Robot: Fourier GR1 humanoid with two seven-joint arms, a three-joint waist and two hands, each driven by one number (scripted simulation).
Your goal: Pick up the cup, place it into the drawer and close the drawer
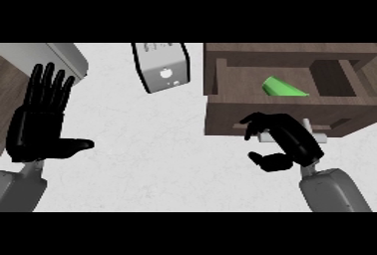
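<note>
The green cup (283,88) lies tilted inside the open drawer (221,107), its base hidden, while the right hand (285,142) curls at the drawer's near front, covering the handle, and the left hand (38,119) rests spread.

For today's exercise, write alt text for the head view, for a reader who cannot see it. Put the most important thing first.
A green cup lies in an open wooden drawer at upper right, and the robot's black right hand curls its fingers at the drawer's front by the pale handle. The left hand rests open at the left, fingers up, over the white counter.
</note>
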